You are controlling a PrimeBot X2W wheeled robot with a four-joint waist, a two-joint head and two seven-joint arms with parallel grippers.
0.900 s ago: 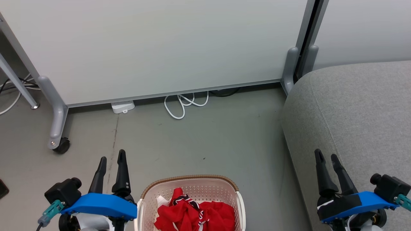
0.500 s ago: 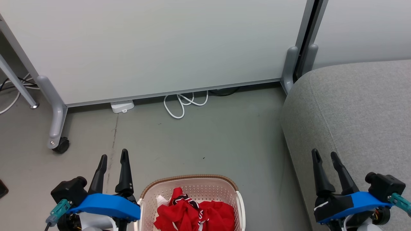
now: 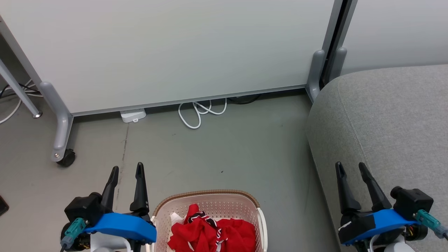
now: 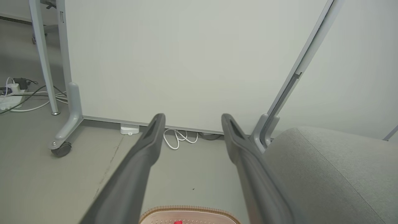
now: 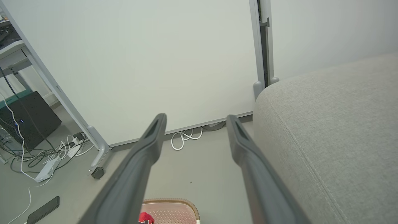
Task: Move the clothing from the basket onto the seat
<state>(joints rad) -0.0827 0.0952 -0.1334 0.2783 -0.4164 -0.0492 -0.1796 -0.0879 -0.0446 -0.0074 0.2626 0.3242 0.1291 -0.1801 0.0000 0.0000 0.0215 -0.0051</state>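
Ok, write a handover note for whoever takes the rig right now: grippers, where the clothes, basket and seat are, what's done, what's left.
Left gripper: open, empty, just left of the basket.
Right gripper: open, empty, at the near edge of the seat.
Clothing: heaped in the basket, which stands on the floor between the arms. The seat is on the robot's right, with no clothing on the part in view.
Done: nothing moved yet.
Left: lift the clothing out and lay it on the seat.
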